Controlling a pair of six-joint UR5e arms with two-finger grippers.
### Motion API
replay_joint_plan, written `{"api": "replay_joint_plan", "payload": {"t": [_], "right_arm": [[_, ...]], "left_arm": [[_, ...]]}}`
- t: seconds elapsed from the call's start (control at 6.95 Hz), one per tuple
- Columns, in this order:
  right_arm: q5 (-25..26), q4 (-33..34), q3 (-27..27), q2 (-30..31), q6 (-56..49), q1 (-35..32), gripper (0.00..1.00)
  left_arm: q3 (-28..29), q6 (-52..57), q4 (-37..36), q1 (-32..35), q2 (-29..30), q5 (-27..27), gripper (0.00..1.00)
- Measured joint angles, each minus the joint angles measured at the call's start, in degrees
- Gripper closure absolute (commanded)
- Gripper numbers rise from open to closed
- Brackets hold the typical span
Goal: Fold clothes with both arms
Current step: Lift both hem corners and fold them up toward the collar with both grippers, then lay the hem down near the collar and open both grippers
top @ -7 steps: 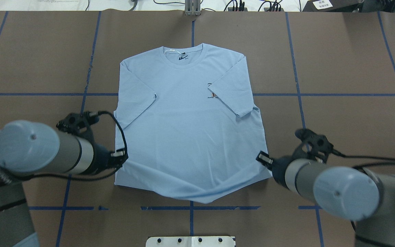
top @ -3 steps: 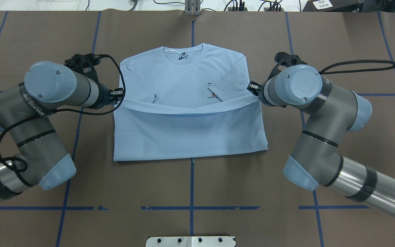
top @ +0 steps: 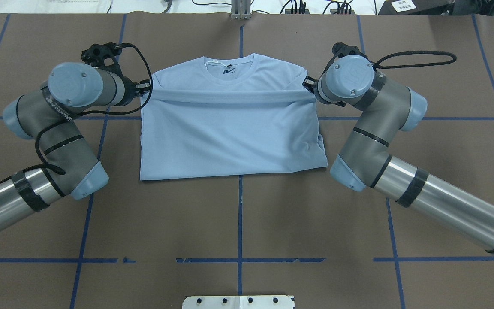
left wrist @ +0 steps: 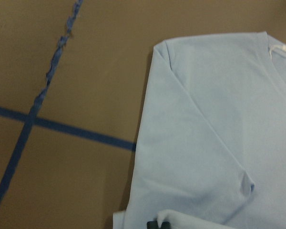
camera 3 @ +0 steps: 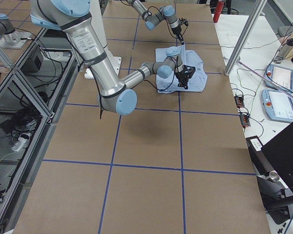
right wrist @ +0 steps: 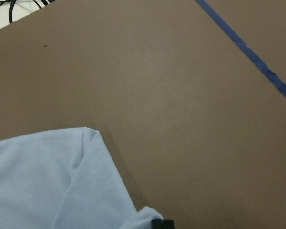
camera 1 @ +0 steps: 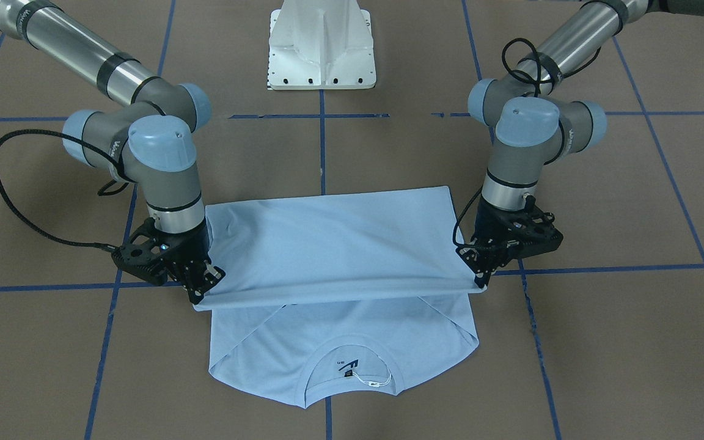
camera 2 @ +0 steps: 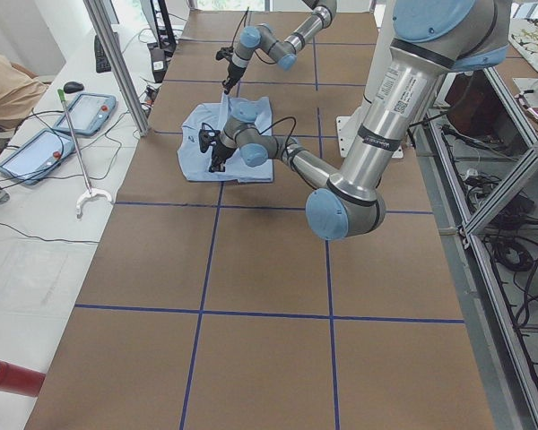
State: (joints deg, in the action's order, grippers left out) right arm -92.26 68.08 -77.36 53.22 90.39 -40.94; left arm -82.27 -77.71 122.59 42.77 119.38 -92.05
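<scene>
T-shirt [top: 234, 137]: lying half-folded on the counter [top: 298, 214], hem [top: 230, 95] stretching crosswise between the grippers.
Left gripper [top: 146, 88]: clamping one hem corner.
Right gripper [top: 307, 82]: clamping the other.
Collar [top: 230, 75]: lying just beyond the hem.

Left end effector [camera 1: 482, 280], right end effector [camera 1: 200, 296] clenched.

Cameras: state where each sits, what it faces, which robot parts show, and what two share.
Front-facing: across table, facing robot's base; left gripper and right gripper hold T-shirt.
Overhead: behind base, looking down; left arm, right arm.
Exterior left: table's left end; left arm nearest.
Exterior right: opposite end; right arm nearest.
Left wrist: above a sleeve; fingertip.
Right wrist: above table; fingertip.
Both wrists share T-shirt.
</scene>
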Motion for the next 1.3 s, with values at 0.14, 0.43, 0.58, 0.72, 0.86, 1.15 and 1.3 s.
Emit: {"api": "replay_joint_plan", "payload": {"t": [0.14, 0.43, 0.58, 0.72, 0.86, 1.15, 1.3], "right_arm": [[0.02, -2.11, 6.48, -4.01, -0.08, -0.44, 1.0], [-0.07, -3.26, 12.94, -8.84, -0.61, -1.69, 1.0], [-0.1, -3.35, 14.94, -10.47, -1.04, -2.31, 1.0], [-0.11, -3.38, 16.5, -11.68, -1.69, -2.86, 1.0], [-0.19, -3.39, 17.32, -12.37, -2.25, -3.38, 1.0], [-0.72, -3.39, 17.99, -13.26, -3.91, -4.64, 1.0], [-0.94, -3.39, 18.45, -13.61, -4.68, -4.95, 1.0]], "left_arm": [[4.27, 0.2, 3.08, 0.27, 1.76, 1.42, 1.0], [9.2, 0.37, 5.9, 0.43, 4.45, 3.06, 1.0], [10.12, 0.42, 6.62, 0.49, 4.91, 3.47, 1.0], [10.47, 0.44, 6.96, 0.56, 5.13, 3.67, 1.0], [10.58, 0.45, 7.08, 0.61, 5.21, 3.7, 1.0], [10.58, 0.49, 7.41, 1.09, 5.25, 3.72, 1.0], [10.56, 0.47, 8.05, 1.28, 5.24, 3.72, 1.0]]}}
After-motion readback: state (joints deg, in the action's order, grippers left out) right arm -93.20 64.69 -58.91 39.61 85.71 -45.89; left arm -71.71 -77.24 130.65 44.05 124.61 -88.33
